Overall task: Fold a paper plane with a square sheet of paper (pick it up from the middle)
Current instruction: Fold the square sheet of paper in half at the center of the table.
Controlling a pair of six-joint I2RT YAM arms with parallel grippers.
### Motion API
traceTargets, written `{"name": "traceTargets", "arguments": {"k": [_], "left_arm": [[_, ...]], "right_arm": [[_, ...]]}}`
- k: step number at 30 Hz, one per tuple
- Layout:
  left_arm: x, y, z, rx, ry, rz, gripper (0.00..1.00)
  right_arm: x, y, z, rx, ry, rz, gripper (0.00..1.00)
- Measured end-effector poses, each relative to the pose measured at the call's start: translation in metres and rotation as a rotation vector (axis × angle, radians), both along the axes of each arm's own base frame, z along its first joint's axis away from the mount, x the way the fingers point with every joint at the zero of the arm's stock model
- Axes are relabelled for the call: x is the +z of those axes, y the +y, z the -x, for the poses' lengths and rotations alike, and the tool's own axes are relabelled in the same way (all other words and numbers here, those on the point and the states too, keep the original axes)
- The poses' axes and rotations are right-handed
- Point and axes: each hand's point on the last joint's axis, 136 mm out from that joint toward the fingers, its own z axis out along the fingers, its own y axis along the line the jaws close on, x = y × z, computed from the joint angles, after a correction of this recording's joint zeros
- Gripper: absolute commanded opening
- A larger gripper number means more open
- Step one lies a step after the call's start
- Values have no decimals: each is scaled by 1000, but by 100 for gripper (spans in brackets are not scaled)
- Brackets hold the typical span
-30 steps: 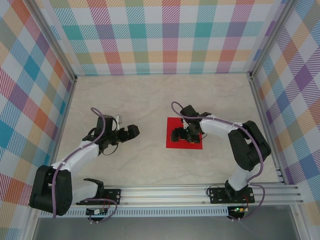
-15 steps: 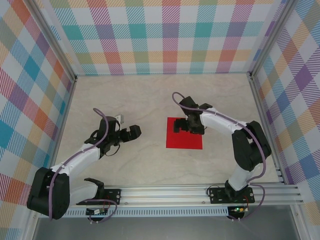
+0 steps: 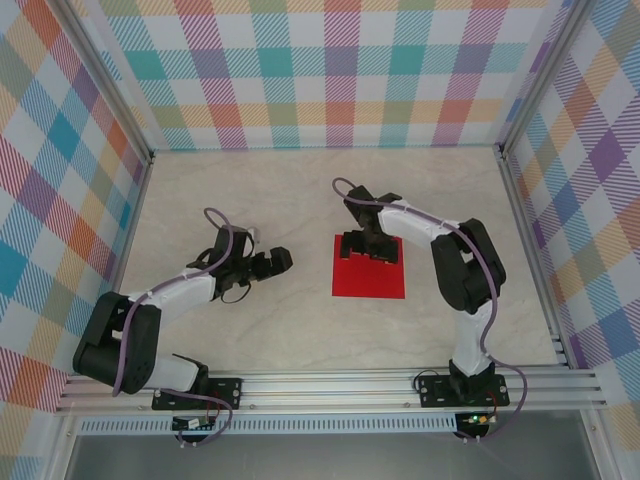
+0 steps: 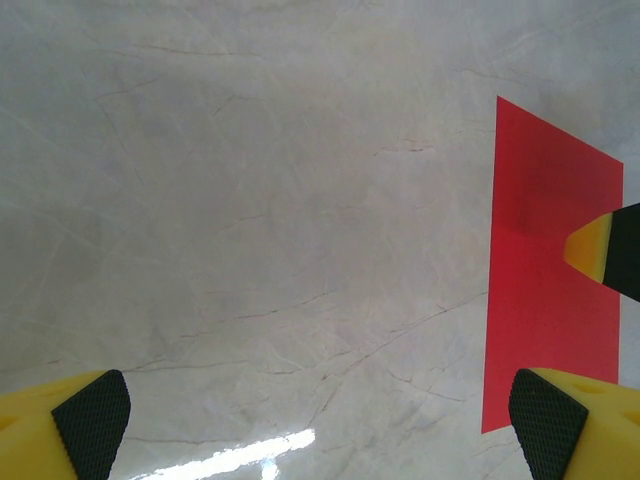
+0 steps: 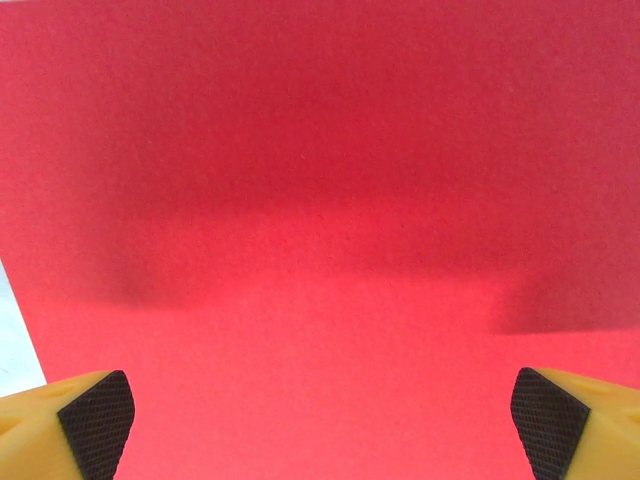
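Note:
The square sheet of paper [image 3: 370, 275] is bright red and lies flat and unfolded on the marble table, right of centre. My right gripper [image 3: 365, 249] hovers open over the sheet's far edge, with red paper [image 5: 320, 200] spread beneath its gripper [image 5: 320, 420] and nothing between the fingers. My left gripper [image 3: 276, 262] is open over bare table, a short way left of the sheet. In the left wrist view the gripper [image 4: 320, 425] frames bare marble, and the sheet [image 4: 550, 300] lies to the right with a yellow fingertip [image 4: 592, 246] of the right gripper above it.
The marble table [image 3: 260, 200] is boxed in by checked walls at the back and both sides. An aluminium rail [image 3: 330, 385] carrying both arm bases runs along the near edge. A sliver of table [image 5: 12, 340] shows left of the sheet.
My right gripper has moved from the sheet's middle toward its far edge. The left gripper has crept right, toward the sheet. The sheet has stayed flat in place.

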Motion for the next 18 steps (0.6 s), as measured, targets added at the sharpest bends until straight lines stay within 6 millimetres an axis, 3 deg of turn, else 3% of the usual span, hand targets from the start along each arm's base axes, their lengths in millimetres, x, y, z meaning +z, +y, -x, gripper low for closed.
{"name": "traceTargets", "arguments": {"k": [9, 18], "left_arm": [[-7, -8, 0, -26, 27, 6, 100], [-9, -8, -1, -26, 34, 3, 100]], "right_arm": [[-20, 1, -4, -1, 50, 41, 100], [-22, 0, -4, -1, 50, 49, 100]]}}
